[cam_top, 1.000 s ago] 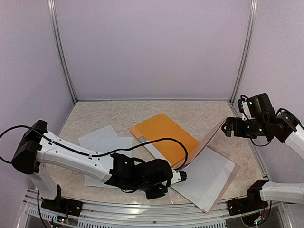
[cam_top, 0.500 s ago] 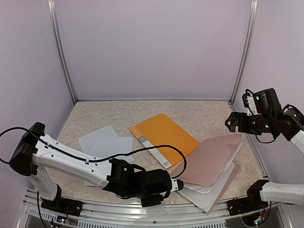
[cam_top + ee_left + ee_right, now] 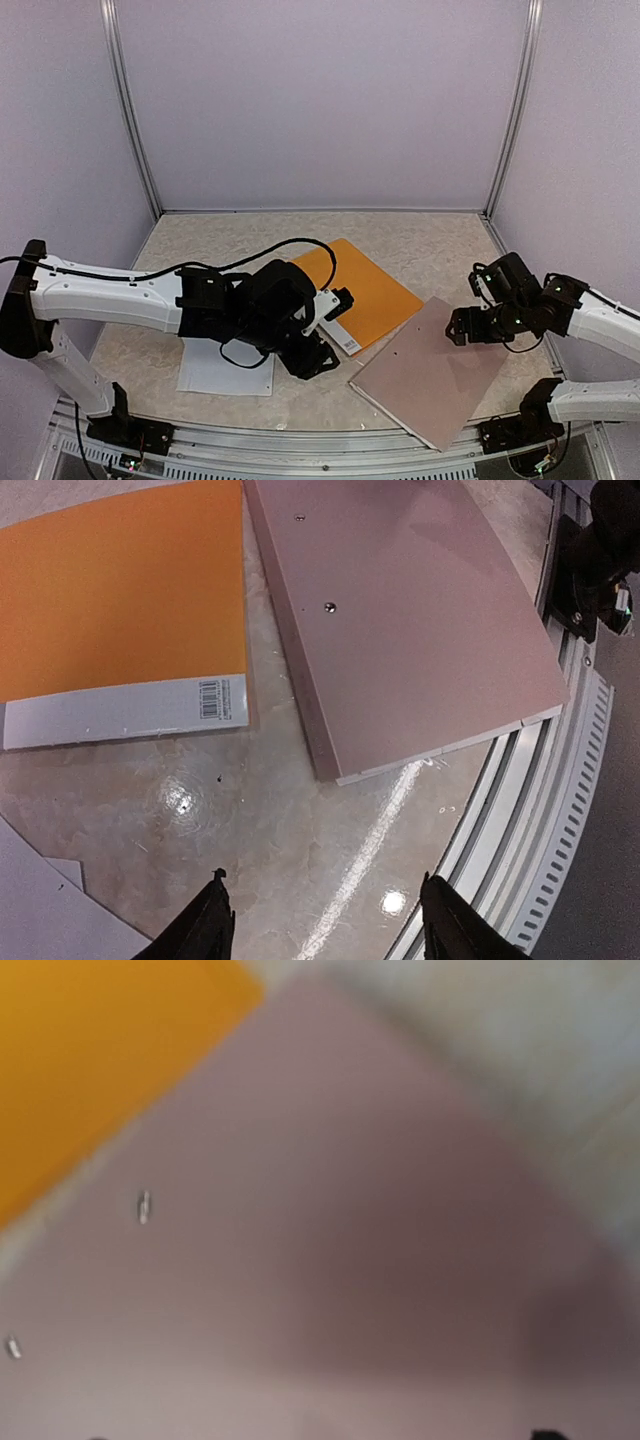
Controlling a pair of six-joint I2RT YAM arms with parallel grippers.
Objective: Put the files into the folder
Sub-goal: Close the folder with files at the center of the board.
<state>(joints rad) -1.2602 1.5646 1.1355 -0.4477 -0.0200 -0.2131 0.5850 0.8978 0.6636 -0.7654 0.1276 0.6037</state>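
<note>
Left to right in the top view: the files (image 3: pixel 222 372) are white sheets lying flat on the marbled worktop (image 3: pixel 220 245) at about 7 o'clock. The left arm (image 3: pixel 120 295) crosses right over them, so only their near part shows. I can't call their long axis or read any print. The left wrist view only catches a corner of them, cut off at the frame edge.

The left gripper (image 3: pixel 325 928) hangs over bare worktop around 6 o'clock. Its jaws are apart with nothing between them, and just the two fingertips poke into the bottom of its own view.

The folder (image 3: pixel 378 290) is a bit right of centre, flat and shut, orange cover up. Its long axis runs roughly 10 to 4 o'clock. The white spine strip (image 3: pixel 100 712) is on the 7 o'clock side, with a barcode at the 4 o'clock end. The far-left corner is hidden behind the arm.

A pinkish-brown folder (image 3: pixel 435 370) lies flat at about 4 o'clock, just beside the orange folder's near end, long axis about 7 to 1. Can't tell if they touch. Its near corner reaches the front rail (image 3: pixel 300 440).

The right gripper (image 3: pixel 458 328) sits over the pinkish-brown folder's right edge near 3 o'clock. It's small and dark there and its wrist view is a pink-and-orange blur, but it's open.
</note>
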